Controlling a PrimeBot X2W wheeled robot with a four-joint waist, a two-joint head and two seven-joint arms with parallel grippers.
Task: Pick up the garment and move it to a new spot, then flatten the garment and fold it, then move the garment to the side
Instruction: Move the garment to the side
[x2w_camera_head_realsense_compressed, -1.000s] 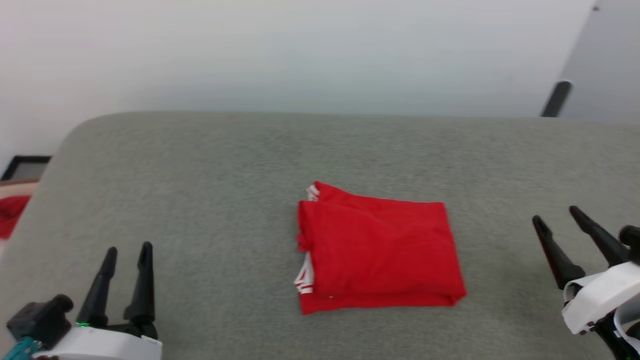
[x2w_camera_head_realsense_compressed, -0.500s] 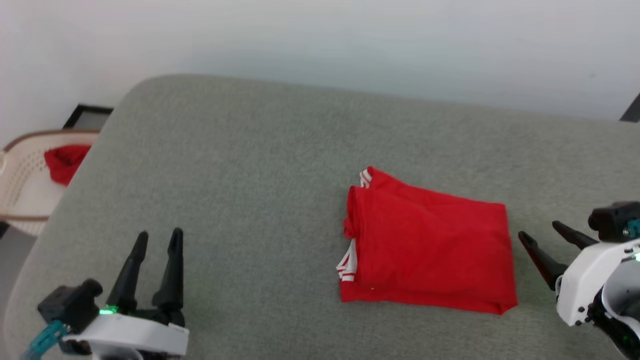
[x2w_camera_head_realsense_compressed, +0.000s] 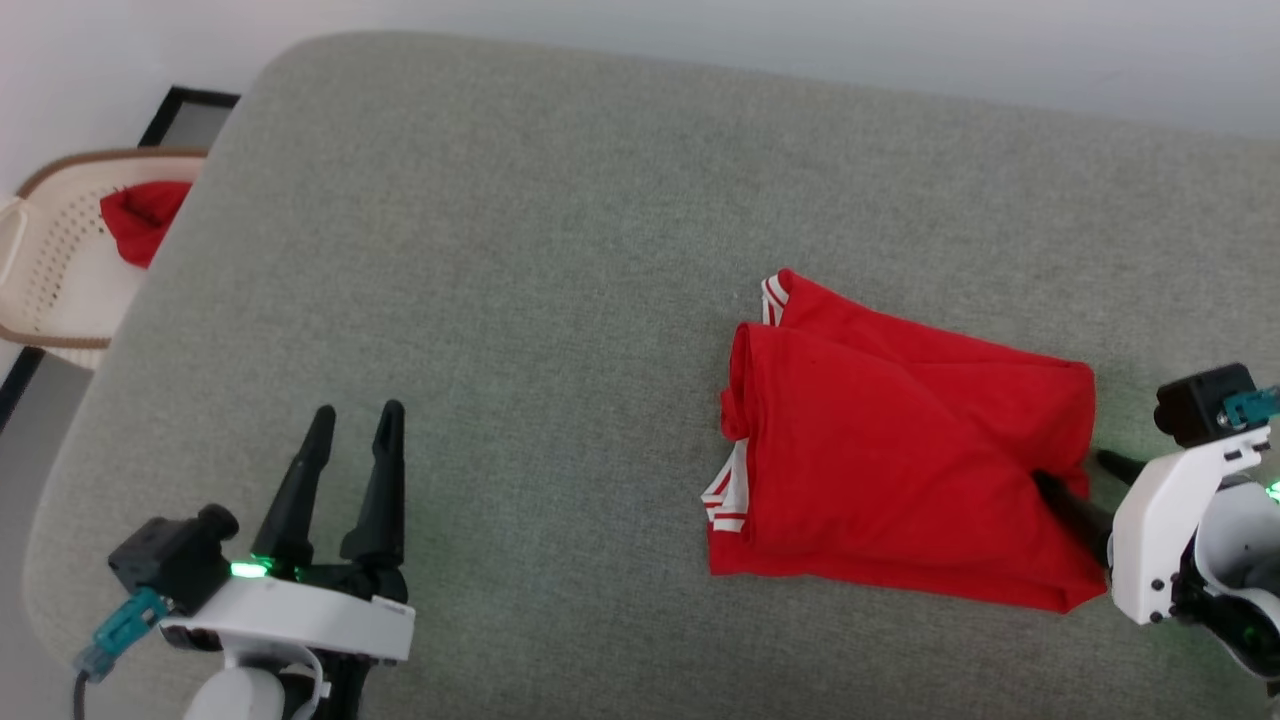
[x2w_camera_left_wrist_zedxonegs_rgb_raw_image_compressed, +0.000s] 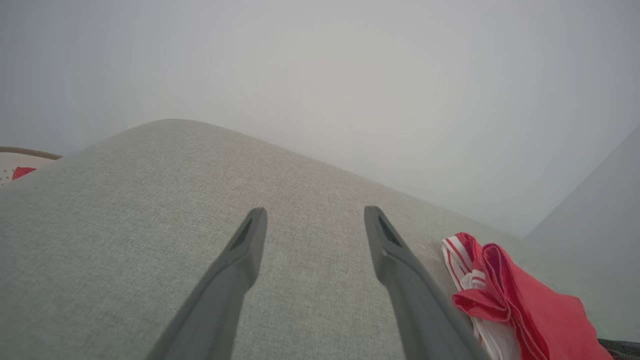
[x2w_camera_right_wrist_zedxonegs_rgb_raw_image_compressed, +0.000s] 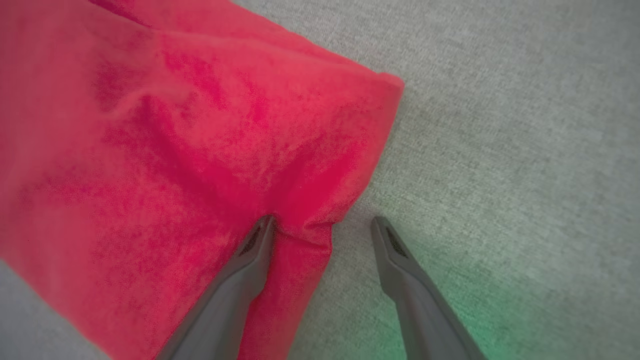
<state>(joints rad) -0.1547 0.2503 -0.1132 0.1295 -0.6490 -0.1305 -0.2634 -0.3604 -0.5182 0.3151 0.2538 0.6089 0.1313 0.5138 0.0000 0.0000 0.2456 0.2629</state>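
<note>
grey woven padding (x2w_camera_head_realsense_compressed: 500, 250) across nearly the whole head view, rounded at its upper-left corner, with pale wall (x2w_camera_head_realsense_compressed: 900, 40) along the top edge. right of centre on that padding, the garment (x2w_camera_head_realsense_compressed: 900, 470): red, folded into a rough rectangle, lying flat, with red-and-white striped trim (x2w_camera_head_realsense_compressed: 728, 492) peeping out at its left edge and at its upper-left corner.

right gripper (x2w_camera_head_realsense_compressed: 1070, 468) at the right edge of the frame, up against the garment's right-hand edge, jaws apart. in the right wrist view, same gripper (x2w_camera_right_wrist_zedxonegs_rgb_raw_image_compressed: 322, 220) straddling that edge: left-hand finger (x2w_camera_right_wrist_zedxonegs_rgb_raw_image_compressed: 250, 260) with its tip pressed onto the red cloth (x2w_camera_right_wrist_zedxonegs_rgb_raw_image_compressed: 175, 150), denting it into small creases; right-hand finger (x2w_camera_right_wrist_zedxonegs_rgb_raw_image_compressed: 400, 260) over bare padding just beside the cloth. open, not yet pinched on anything. green glow on the padding at the lower right of that view.

left gripper (x2w_camera_head_realsense_compressed: 358, 408) at the lower left of the head view, well apart from the garment, over bare padding, jaws apart and empty. in the left wrist view, both dark fingers spread wide, garment (x2w_camera_left_wrist_zedxonegs_rgb_raw_image_compressed: 525, 305) at the lower right of the frame, striped trim turned toward the camera.

off the padding at the far left of the head view: cream perforated basket (x2w_camera_head_realsense_compressed: 50, 270) with a brown rim, plain red cloth bundle (x2w_camera_head_realsense_compressed: 140, 215) inside it.
</note>
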